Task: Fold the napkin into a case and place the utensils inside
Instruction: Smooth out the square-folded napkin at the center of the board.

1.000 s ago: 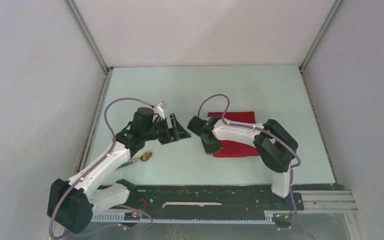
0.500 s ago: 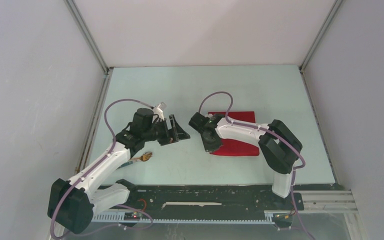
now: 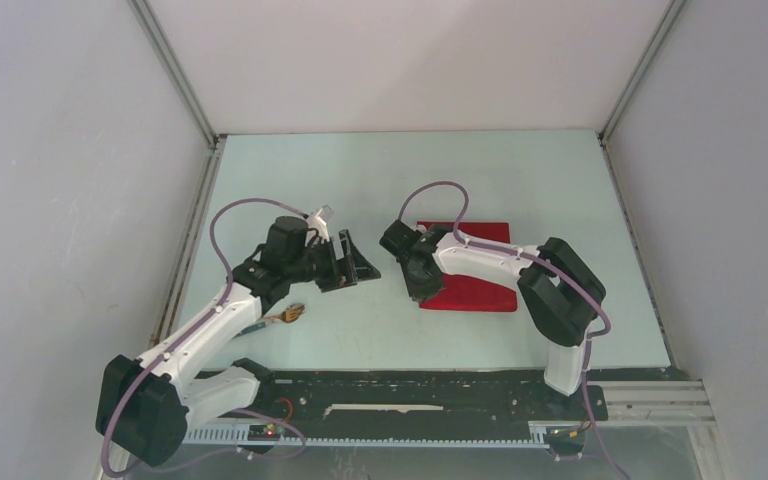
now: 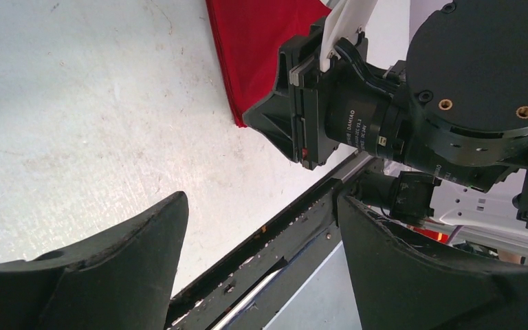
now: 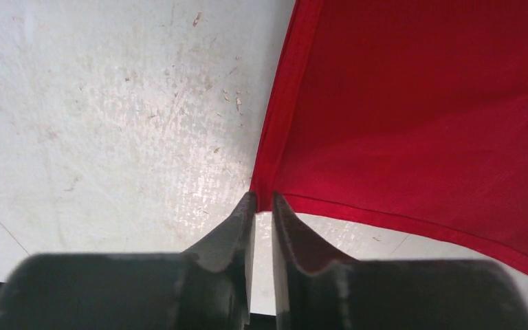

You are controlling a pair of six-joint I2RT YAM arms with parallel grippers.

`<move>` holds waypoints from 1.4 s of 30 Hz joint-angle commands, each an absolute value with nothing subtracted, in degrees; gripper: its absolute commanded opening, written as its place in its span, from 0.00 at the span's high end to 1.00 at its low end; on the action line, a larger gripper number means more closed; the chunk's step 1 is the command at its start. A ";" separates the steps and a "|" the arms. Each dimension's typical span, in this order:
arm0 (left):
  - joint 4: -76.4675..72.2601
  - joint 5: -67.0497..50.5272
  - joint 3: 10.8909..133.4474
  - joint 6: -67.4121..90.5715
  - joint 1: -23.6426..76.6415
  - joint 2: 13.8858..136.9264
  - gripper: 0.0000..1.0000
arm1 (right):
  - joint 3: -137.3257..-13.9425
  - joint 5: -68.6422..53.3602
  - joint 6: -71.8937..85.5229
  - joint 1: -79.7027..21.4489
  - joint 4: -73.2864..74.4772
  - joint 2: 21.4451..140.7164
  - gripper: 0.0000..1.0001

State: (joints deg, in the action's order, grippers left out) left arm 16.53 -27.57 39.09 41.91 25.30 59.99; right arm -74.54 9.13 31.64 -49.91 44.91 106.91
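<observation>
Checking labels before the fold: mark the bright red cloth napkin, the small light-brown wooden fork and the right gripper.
Bright red cloth napkin (image 3: 475,295): top view, its near flat part.
Small light-brown wooden fork (image 3: 292,313): top view, its visible brown end.
Right gripper (image 5: 262,199): right wrist view, midway between its fingertips.

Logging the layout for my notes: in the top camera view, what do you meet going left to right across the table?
wooden fork → left claw → right claw → red napkin
</observation>
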 commanded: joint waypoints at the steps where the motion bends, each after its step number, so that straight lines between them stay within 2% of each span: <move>1: 15.67 -29.14 39.55 40.17 24.87 60.41 0.14 | -76.87 8.93 30.69 -49.63 45.04 105.62 0.73; 4: 14.89 -29.60 39.56 40.51 24.87 61.13 0.11 | -78.48 8.44 30.71 -49.49 47.40 102.26 0.60; 8: 10.49 -31.48 38.88 43.27 25.95 64.32 0.10 | -76.35 5.84 30.64 -47.09 48.10 92.07 0.41; 12: 4.66 -31.83 42.55 47.13 33.65 74.50 0.13 | -57.34 -13.59 28.77 -31.52 36.15 78.03 0.33; 13: 1.63 -32.17 43.65 48.88 35.35 77.53 0.16 | -53.30 -21.30 27.82 -27.35 33.38 75.22 0.31; 15: -4.94 -32.59 45.78 53.31 38.08 83.52 0.26 | -47.26 -28.81 26.78 -19.06 28.71 69.64 0.25; 20: -13.30 -34.65 54.96 59.70 41.45 99.95 0.52 | -38.07 -46.22 25.18 1.40 21.49 68.73 0.22; 25: -12.75 -34.12 59.99 59.94 41.83 108.38 0.67 | -36.89 -48.71 22.02 7.45 22.12 71.27 0.18; 32: -8.13 -29.93 58.66 55.90 42.09 110.09 0.74 | -32.73 -47.50 24.52 9.03 18.63 74.16 0.19; 37: -6.80 -29.25 56.99 54.27 42.04 110.58 0.76 | -29.73 -46.72 25.49 10.73 16.27 75.33 0.20; 42: -6.59 -28.48 55.25 53.68 41.66 112.03 0.76 | -28.20 -44.19 26.84 12.05 14.44 76.30 0.13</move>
State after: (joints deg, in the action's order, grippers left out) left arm -7.27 -30.06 56.69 55.90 41.87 110.93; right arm -28.51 -45.41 25.50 11.14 18.02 75.42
